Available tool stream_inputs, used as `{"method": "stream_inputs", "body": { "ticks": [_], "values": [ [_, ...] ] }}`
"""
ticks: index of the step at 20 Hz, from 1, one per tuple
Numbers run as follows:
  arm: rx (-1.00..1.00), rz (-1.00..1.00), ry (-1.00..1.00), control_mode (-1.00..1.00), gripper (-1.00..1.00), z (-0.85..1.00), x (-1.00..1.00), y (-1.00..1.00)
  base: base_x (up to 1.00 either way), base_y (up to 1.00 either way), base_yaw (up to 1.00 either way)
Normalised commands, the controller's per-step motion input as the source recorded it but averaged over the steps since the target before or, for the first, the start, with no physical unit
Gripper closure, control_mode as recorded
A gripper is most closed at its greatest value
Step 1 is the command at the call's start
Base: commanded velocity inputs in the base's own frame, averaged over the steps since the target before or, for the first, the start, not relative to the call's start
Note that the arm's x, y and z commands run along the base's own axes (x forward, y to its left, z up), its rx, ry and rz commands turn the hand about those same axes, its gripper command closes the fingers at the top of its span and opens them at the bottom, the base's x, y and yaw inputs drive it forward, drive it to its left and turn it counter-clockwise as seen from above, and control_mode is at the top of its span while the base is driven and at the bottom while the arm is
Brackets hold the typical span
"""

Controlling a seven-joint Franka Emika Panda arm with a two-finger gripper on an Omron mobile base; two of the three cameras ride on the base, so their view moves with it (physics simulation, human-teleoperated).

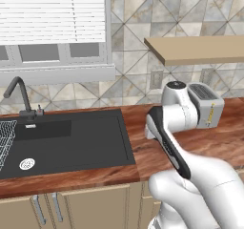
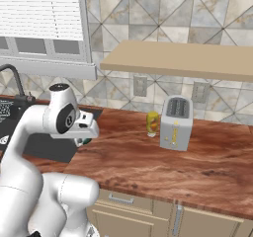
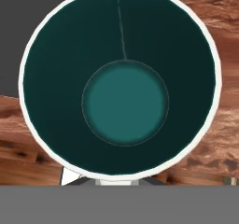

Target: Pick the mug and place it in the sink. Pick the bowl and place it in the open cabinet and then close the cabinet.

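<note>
The mug (image 3: 125, 101) has a white rim and a dark teal inside, and I look straight down into it from very close. It hangs under my hand, with the gripper (image 2: 81, 141) shut on its wall near the rim; the fingertips are hidden. Below it lie the wooden counter (image 3: 205, 139) and, at one corner, the dark sink. A sliver of the mug (image 2: 87, 141) peeks out under my hand at the right edge of the black sink (image 1: 71, 142). The cabinet's beige bottom board (image 2: 183, 58) hangs over the counter. The bowl is out of view.
A dark gooseneck faucet (image 1: 19, 94), a white wire rack (image 1: 5, 144) and a round drain (image 1: 27, 164) belong to the sink. A silver toaster (image 2: 175, 122) and a yellow glass (image 2: 152, 123) stand by the tiled wall. Beige drawers (image 2: 128, 206) run under the counter.
</note>
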Motion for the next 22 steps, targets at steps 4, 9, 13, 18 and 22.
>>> {"method": "stream_inputs", "body": {
  "ticks": [4,9,13,18,22],
  "values": [
    [0.00,0.00,0.05,-1.00,1.00,0.37,-0.13,0.00,0.00,0.00,0.00],
    [0.00,0.00,0.08,1.00,1.00,0.25,-0.09,0.00,-0.12,0.11,0.00],
    [0.00,0.00,0.00,1.00,1.00,0.00,0.00,0.00,-0.16,0.86,0.00],
    [0.00,0.00,0.00,1.00,1.00,0.00,0.00,0.00,0.00,0.98,0.00],
    [0.00,0.00,0.00,1.00,1.00,0.00,0.00,0.00,0.10,0.82,0.00]
  ]
}}
